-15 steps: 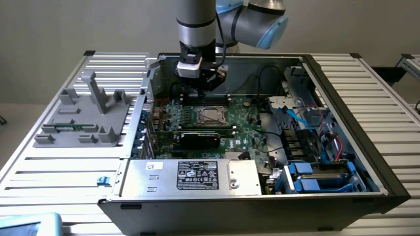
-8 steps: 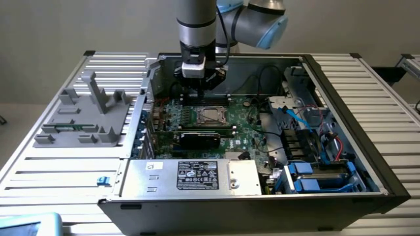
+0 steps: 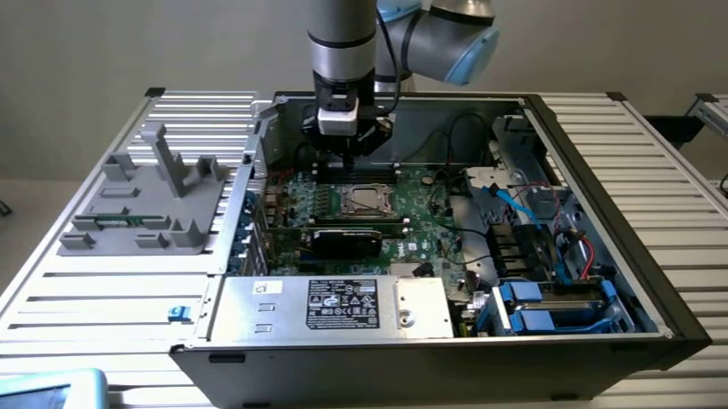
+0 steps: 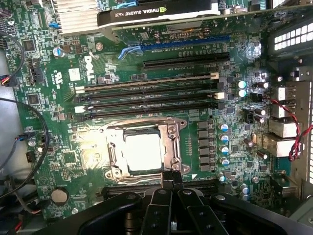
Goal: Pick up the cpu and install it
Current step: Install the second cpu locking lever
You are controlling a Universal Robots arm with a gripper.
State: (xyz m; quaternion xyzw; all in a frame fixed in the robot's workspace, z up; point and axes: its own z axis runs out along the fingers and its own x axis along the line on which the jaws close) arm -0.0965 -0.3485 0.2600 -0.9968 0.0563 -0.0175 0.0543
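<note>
Motherboard [image 4: 73, 112] lies flat in the opened case so I reach it from above; the cpu [image 4: 143, 152] sits inside the socket frame [image 4: 142, 149], my gripper [image 4: 171, 188] closed, empty, beside that frame.

A ribbed metal table [image 3: 637, 153] carries the open computer case [image 3: 455, 341]. A grey plastic fixture [image 3: 142, 204] sits beside it
</note>
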